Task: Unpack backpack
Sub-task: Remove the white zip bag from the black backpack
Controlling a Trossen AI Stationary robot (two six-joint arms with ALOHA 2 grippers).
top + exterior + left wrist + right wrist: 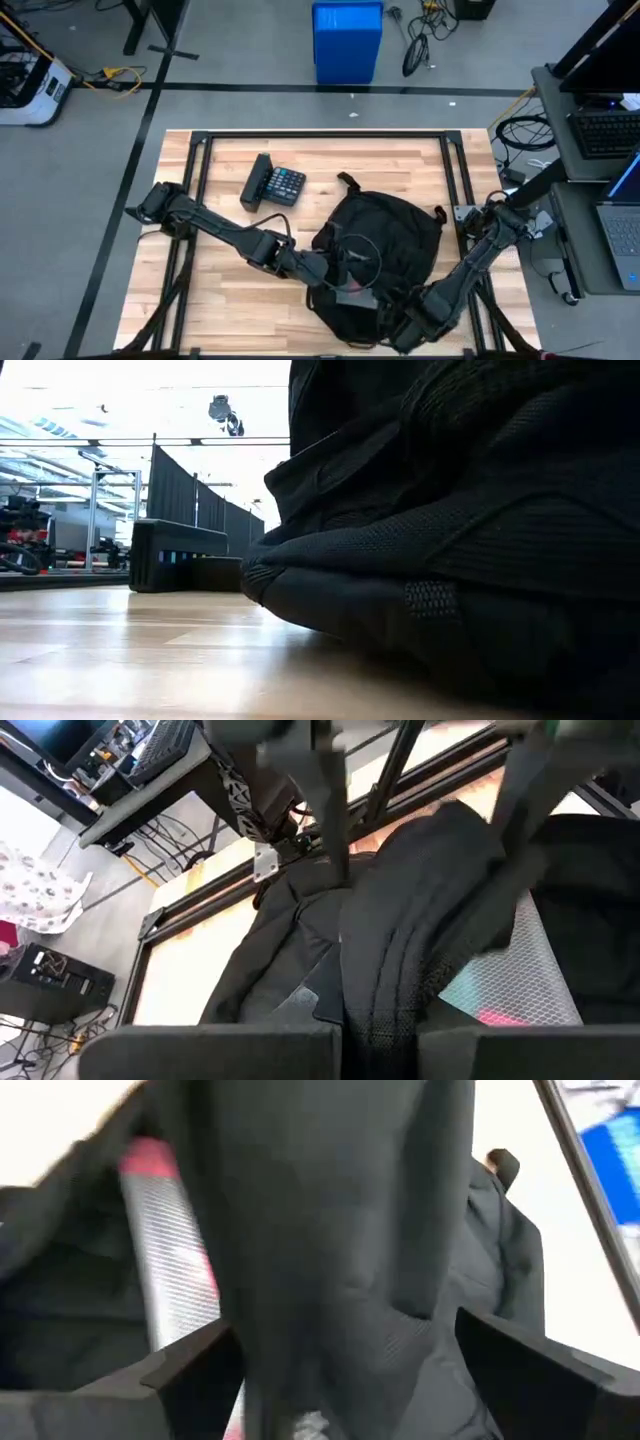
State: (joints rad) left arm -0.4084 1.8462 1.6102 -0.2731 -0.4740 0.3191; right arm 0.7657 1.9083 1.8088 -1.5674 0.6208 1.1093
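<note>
Both grippers are set at the near end of the large black fabric backpack (385, 255), which lies right of centre on the light wooden table (220, 300). Reaching in from the left edge with its elbow bent, the left arm has its left gripper (345, 285) placed over the bag's open mouth; whether those fingers are apart or together cannot be told. From the right edge the right arm is stretched down to the near rim, where the right gripper (340, 1370) is wide open around a fold of backpack fabric. A silver mesh pouch with pink trim (515, 985) is seen inside the opening. A black calculator (285, 185) lies beyond the bag, touching a black rectangular case (256, 182).
</note>
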